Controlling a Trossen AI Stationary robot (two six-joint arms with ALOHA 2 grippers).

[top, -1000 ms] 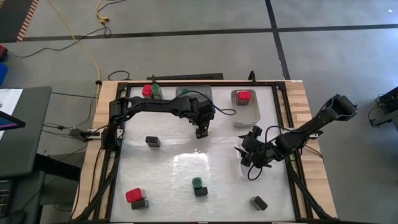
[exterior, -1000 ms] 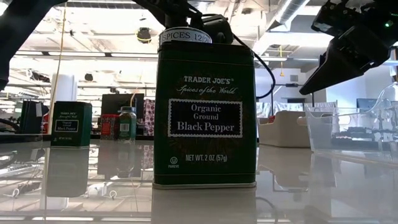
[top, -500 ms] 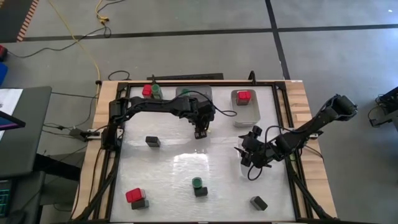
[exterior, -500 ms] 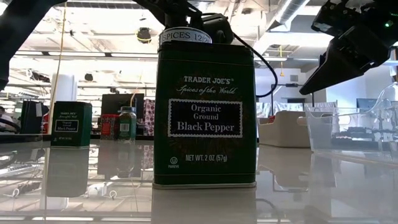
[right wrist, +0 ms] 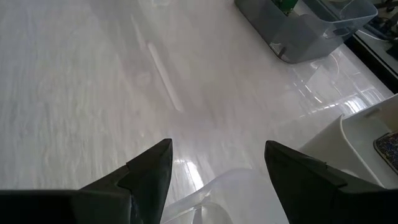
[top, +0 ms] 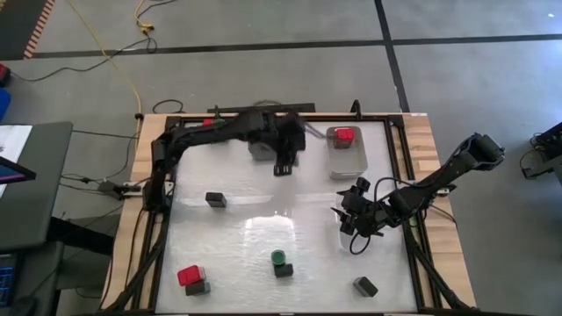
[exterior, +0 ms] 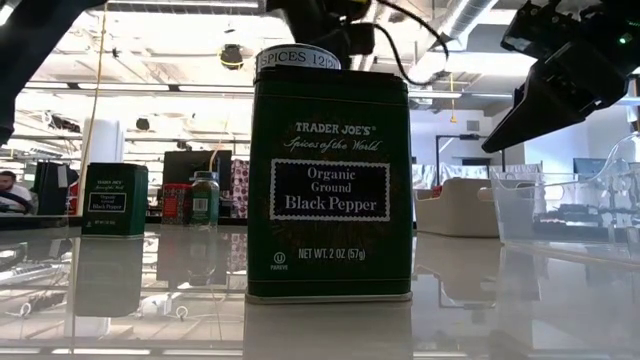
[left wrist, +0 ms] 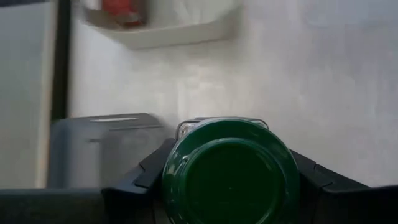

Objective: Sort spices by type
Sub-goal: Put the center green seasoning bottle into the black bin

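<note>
1. The left hand (top: 283, 164) is clamped on a green-lidded jar (left wrist: 231, 171), fingers pressed to either side of it, lid up.
2. It hangs at the desk's (top: 255, 246) far edge, about twelve o'clock from the middle.
3. The grey tray (top: 261, 146) lies just beyond and beside the hand, toward eleven o'clock; that looks like the short carry left.
4. The right hand (top: 351, 215) waits at three o'clock, fingers apart and empty, much farther from that tray.
</note>
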